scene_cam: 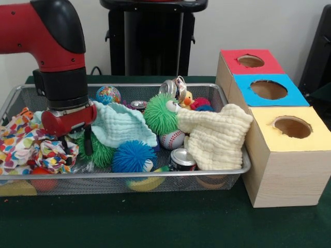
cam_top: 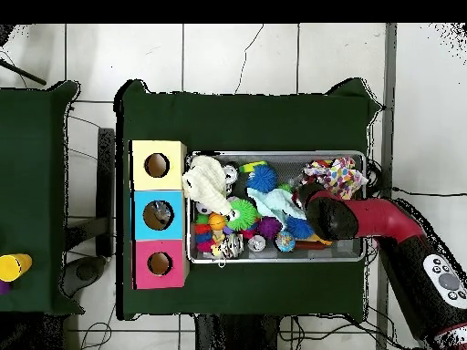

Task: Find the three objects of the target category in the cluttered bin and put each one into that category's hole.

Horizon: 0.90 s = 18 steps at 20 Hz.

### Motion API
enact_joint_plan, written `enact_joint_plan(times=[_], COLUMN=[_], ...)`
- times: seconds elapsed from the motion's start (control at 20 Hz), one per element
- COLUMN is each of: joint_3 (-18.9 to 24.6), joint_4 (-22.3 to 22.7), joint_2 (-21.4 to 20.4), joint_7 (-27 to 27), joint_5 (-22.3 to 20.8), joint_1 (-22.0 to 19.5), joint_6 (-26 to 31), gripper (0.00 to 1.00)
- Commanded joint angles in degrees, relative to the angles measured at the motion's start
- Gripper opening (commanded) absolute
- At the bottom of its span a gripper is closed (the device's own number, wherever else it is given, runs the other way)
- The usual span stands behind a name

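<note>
Right now I have the gripper [scene_cam: 77, 147] down at the bin's [scene_cam: 227, 178] end farthest from the boxes, its dark fingers [scene_cam: 88, 140] fully apart between the dotted cloth and the green spiky ball [scene_cam: 98, 151], holding nothing I can see. Which category is wanted, I cannot tell. If it is balls, that green one lies right by the fingers; the blue spiky ball [scene_cam: 133, 156] sits just beside, toward the yellow box [scene_cam: 289, 155].
</note>
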Motion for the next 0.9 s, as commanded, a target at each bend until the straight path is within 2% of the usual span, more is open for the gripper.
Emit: enact_joint_plan(times=[0.05, 0.4, 0.9], joint_3=[-5.8, -6.7, -9.8], joint_4=[2.5, 2.8, 2.3], joint_2=[-1.8, -2.7, -1.8], joint_7=[7.9, 8.3, 9.7], joint_5=[-0.8, -0.3, -0.7], joint_1=[2.1, 3.0, 5.0], joint_6=[-0.4, -0.9, -4.6], gripper=[1.00, 1.00, 1.00])
